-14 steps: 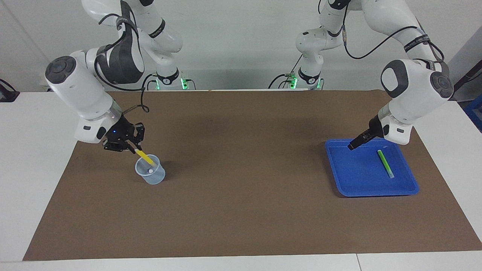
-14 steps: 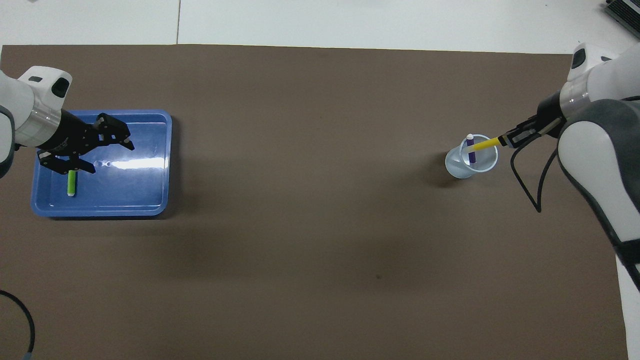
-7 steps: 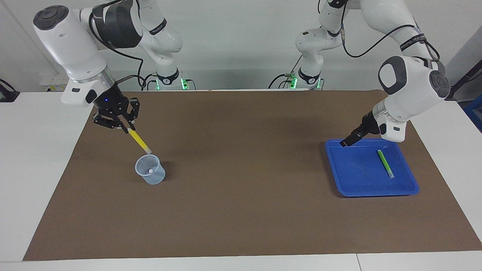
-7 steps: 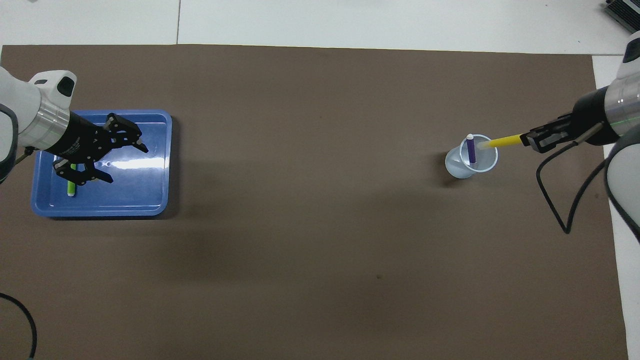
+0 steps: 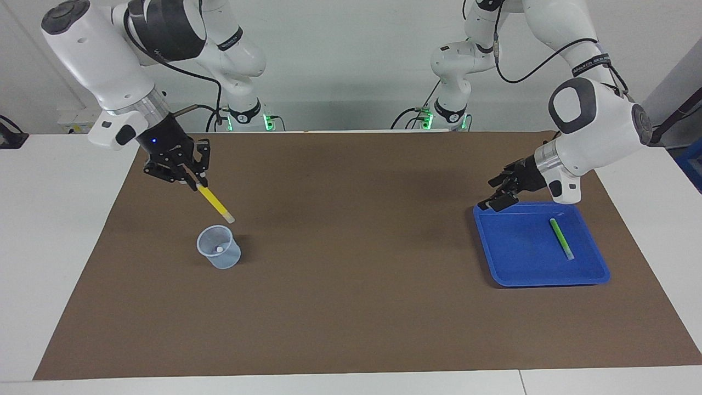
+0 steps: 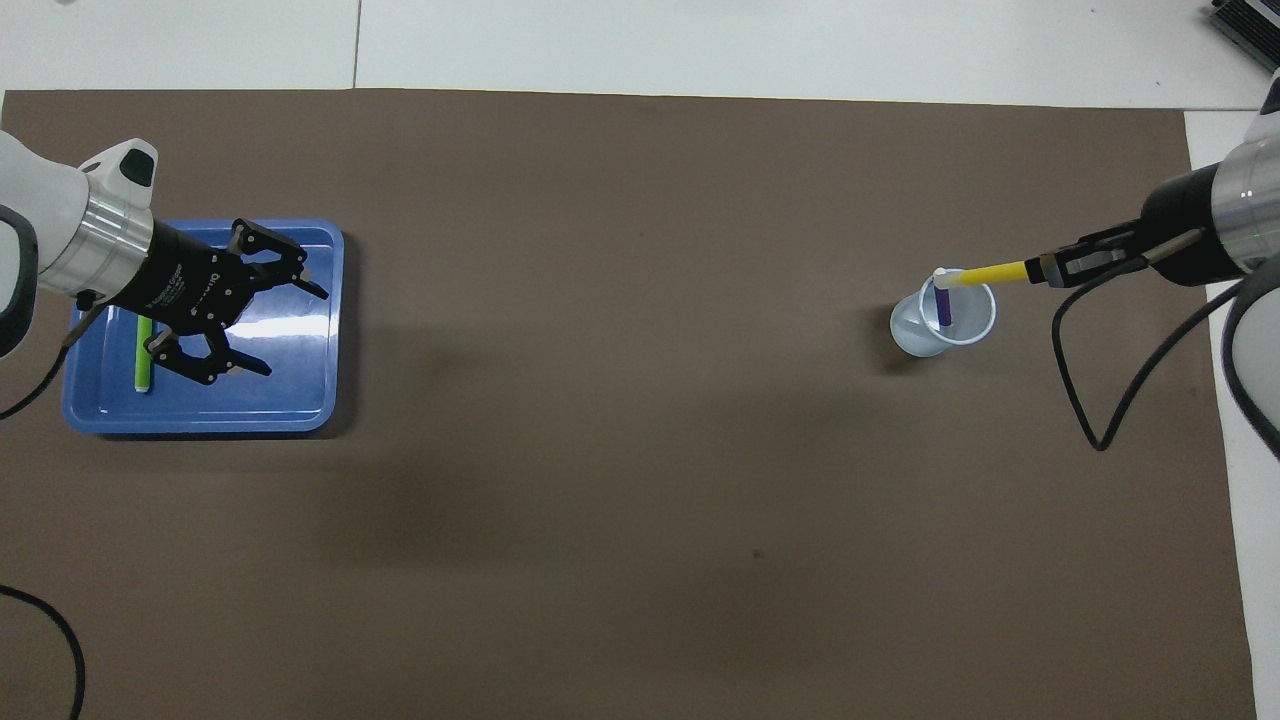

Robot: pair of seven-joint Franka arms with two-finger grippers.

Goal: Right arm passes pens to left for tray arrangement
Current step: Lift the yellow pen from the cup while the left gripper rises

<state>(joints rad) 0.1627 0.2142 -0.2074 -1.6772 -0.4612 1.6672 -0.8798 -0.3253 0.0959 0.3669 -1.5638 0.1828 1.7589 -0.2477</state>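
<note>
The right tool [image 5: 193, 184] pinches the upper end of the yellow pen [image 5: 215, 204], hanging clear above the cup [image 5: 219, 254], which holds the purple pen [image 6: 943, 305] upright. The yellow pen's long axis slants, whitish tip lowest and aimed toward the left arm's end of the surface [image 5: 351, 307]. A sound handover would carry it level to mid-surface, leaving free length for the partner. The left tool [image 5: 500, 193], fingers spread wide, hovers over the tray [image 5: 496, 263], where the green pen [image 5: 561, 239] lies flat.
</note>
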